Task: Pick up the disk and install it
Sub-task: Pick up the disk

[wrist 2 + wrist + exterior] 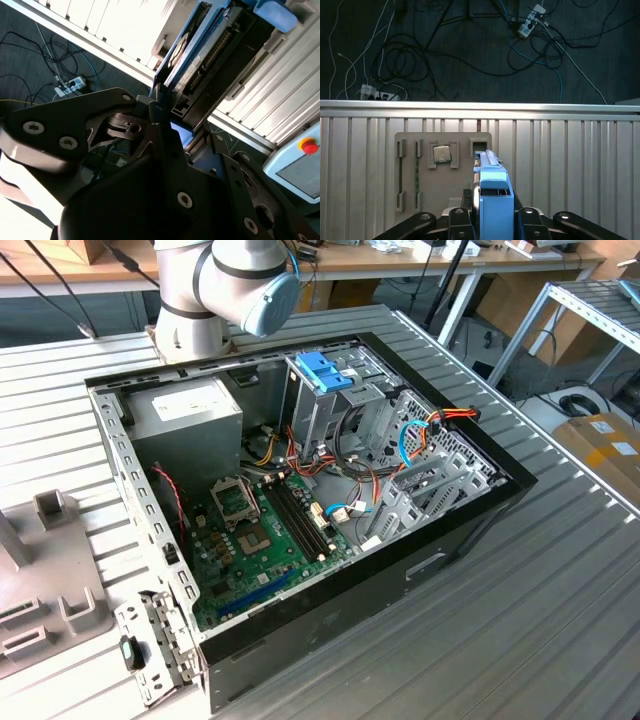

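Gripper (493, 216) was closed onto the disk (493, 200), holding it edge-on with a finger on each side. The blue carrier end pointed away from the wrist. The disk hung over the grey fixture plate (445, 172), near the table (580, 165) edge that borders the floor. Judged stiff, dense for its size and shock-sensitive, with slick metal faces. Best held across the flat faces or the blue frame rails, clear of the connector end. In the exterior view the arm (235, 280) rose from the table's far edge behind the open computer case (130, 470), with the wrist apparently aimed down at the table.
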Robot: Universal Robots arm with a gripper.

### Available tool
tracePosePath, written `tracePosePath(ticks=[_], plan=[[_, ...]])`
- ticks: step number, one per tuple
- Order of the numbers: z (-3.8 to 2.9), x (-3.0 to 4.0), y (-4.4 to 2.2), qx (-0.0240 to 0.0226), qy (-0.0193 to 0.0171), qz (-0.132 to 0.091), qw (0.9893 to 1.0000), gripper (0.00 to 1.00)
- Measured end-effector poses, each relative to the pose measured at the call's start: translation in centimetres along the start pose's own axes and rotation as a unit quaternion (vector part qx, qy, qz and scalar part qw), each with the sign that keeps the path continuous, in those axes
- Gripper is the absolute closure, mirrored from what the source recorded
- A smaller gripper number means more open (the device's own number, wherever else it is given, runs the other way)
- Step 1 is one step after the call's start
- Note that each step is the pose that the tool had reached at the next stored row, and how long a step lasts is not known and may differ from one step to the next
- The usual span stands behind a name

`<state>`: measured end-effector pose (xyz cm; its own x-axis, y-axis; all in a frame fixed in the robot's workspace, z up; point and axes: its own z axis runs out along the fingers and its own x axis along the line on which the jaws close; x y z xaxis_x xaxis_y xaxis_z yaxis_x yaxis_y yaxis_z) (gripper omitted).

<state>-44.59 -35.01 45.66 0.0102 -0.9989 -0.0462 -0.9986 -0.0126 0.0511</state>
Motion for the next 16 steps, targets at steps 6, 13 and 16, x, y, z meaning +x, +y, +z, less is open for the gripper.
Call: tracePosePath(ticks=[6, 13, 16], plan=[[-0.64, -0.03, 0.03, 0.0000, 0.0000, 0.000, 1.0000, 0.63], [-1.66, -0.08, 0.08, 0.0000, 0.0000, 0.000, 1.0000, 0.63], [-2.06, -0.10, 0.11, 0.0000, 0.0000, 0.000, 1.0000, 0.63]])
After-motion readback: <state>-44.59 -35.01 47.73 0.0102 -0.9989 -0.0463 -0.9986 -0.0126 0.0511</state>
